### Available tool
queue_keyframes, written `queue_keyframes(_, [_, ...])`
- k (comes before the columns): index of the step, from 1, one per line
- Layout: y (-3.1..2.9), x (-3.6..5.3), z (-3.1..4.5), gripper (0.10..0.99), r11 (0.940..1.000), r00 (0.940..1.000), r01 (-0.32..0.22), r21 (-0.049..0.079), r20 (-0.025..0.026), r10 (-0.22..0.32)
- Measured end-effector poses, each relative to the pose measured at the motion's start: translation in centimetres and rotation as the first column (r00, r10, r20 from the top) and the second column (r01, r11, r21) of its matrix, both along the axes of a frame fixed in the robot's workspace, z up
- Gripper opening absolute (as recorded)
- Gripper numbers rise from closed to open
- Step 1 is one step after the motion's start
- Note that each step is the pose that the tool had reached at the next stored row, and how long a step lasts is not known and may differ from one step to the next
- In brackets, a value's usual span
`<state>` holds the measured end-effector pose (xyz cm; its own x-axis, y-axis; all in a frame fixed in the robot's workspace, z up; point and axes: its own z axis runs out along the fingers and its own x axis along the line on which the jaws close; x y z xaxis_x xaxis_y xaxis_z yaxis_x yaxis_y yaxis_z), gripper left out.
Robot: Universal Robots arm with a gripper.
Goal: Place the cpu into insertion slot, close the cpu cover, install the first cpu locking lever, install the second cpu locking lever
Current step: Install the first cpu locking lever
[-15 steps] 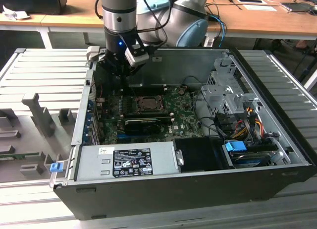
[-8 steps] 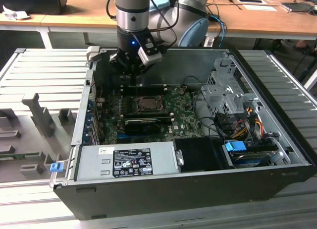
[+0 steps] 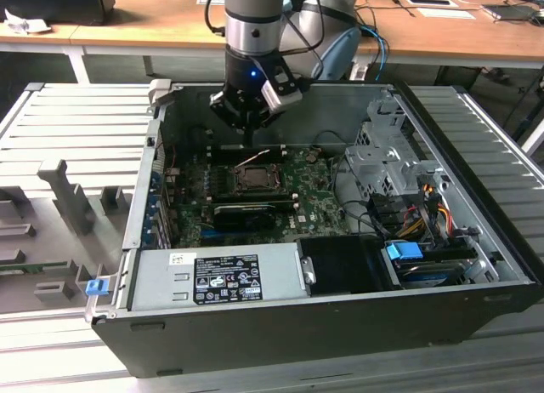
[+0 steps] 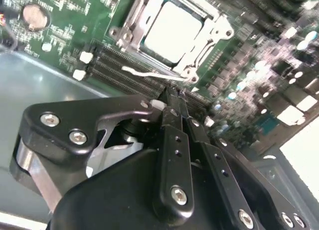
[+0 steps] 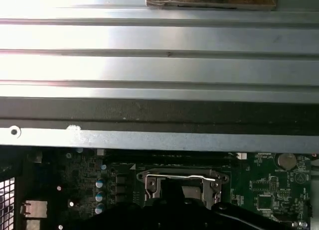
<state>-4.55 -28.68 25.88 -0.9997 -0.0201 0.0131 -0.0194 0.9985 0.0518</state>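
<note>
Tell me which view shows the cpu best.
The second wrist view: the cpu lies close and unobstructed, its silver-grey face framed by the cpu cover. The exterior view shows it small, from afar. In the first wrist view the pincer hides most of it.

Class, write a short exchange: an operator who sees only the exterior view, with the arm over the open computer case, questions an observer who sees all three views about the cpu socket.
Operator: From here the insertion slot is a dark square below the gripper. Is the cpu in it?
Observer: Yes. In the second wrist view the cpu lies in it, silver face showing through the window of the cpu cover, which lies flat around it.
Operator: Any lever visible?
Observer: In the second wrist view a thin wire lever runs alongside the slot's edge, off the cover, near the shut jaws.
</note>
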Motion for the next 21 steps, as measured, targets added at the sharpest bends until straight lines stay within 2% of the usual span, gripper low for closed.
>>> queue_keyframes(1, [0.01,0.01,-0.05,0.106,0.9998,1.0000,-0.004,0.020,0.0001,0.004])
queue_keyframes(5, [0.05,0.34,-0.85,0.106,0.9990,0.9992,-0.040,0.023,0.0012,0.040])
queue_keyframes(6, [0.05,0.73,-1.07,0.106,0.9987,0.9992,-0.040,0.033,0.0018,0.040])
queue_keyframes(8, [0.04,0.84,-1.46,0.106,0.9981,0.9992,-0.040,0.046,0.0021,0.040])
queue_keyframes(9, [0.06,0.85,-1.66,0.106,0.9976,0.9992,-0.040,0.058,0.0028,0.040])
queue_keyframes(14, [-0.22,0.85,-2.58,0.106,0.9976,0.9992,-0.040,0.057,0.0028,0.040])
queue_keyframes(21, [-0.25,1.53,-3.09,0.106,0.9976,0.9992,-0.040,0.057,0.0028,0.040])
